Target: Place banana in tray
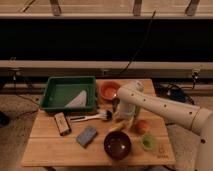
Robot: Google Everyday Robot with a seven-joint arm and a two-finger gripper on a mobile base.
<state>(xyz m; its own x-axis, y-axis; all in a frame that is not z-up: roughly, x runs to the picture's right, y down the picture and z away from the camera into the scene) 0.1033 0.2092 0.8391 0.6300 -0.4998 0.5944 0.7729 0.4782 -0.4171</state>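
Observation:
The dark-green tray (50, 95) stands at the back left of the wooden table, with a pale sheet lying inside it. The pale-yellow banana (116, 127) lies near the table's middle, just behind the maroon bowl (117, 145). My gripper (123, 118) hangs from the white arm that reaches in from the right. It is right over the banana's upper end, well to the right of the tray. The arm hides part of the banana.
An orange bowl (108, 90) sits behind the gripper and a white-handled brush (89, 117) lies to its left. A blue sponge (86, 136) and a dark-edged tan bar (62, 123) lie front left. A red-orange fruit (142, 126) and a green cup (147, 142) stand to the right.

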